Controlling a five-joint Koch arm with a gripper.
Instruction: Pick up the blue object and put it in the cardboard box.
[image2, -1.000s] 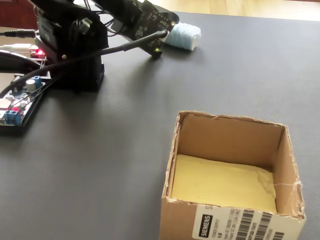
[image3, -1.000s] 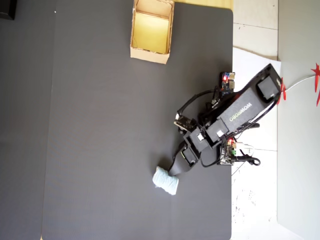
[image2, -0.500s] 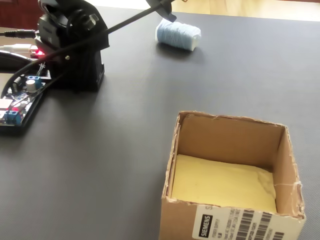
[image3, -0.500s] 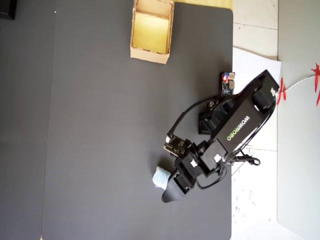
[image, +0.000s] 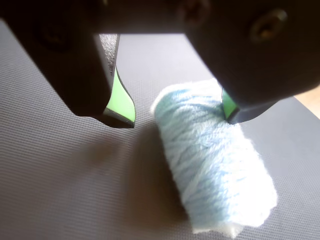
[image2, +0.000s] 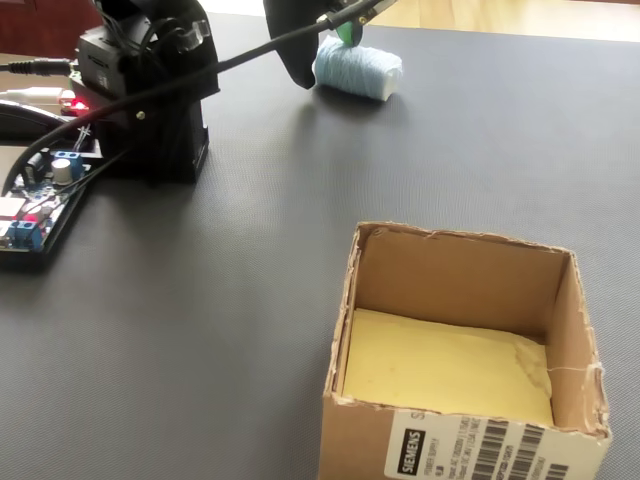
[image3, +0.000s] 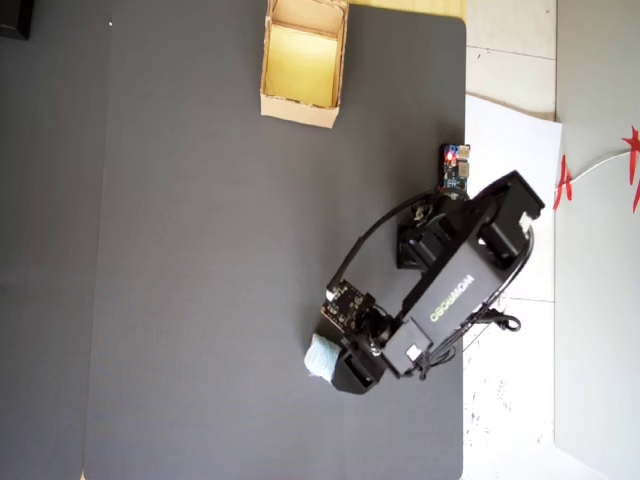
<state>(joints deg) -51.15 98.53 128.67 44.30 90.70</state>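
The blue object (image: 212, 160) is a pale light-blue ribbed lump lying on the dark mat. In the wrist view my gripper (image: 175, 112) is open just above it, green-padded fingers (image: 121, 102) standing either side of the lump's far end, the right pad close against it. The fixed view shows the gripper (image2: 322, 58) at the left end of the blue object (image2: 362, 68), far back on the mat. From overhead, the arm (image3: 440, 300) covers the right end of the blue object (image3: 319, 357). The cardboard box (image2: 450, 275) stands open near the front, and in the overhead view the cardboard box (image3: 297, 110) is at the top.
The arm's black base (image2: 150, 110) and a circuit board (image2: 35, 200) with cables sit at the left of the fixed view. Overhead, the dark mat (image3: 200, 250) ends at the right, where white paper (image3: 510, 130) lies.
The arm has swung round over the lump. The gripper rose off the mat beside it, then came down with open jaws astride its end. The lump and box have not moved.
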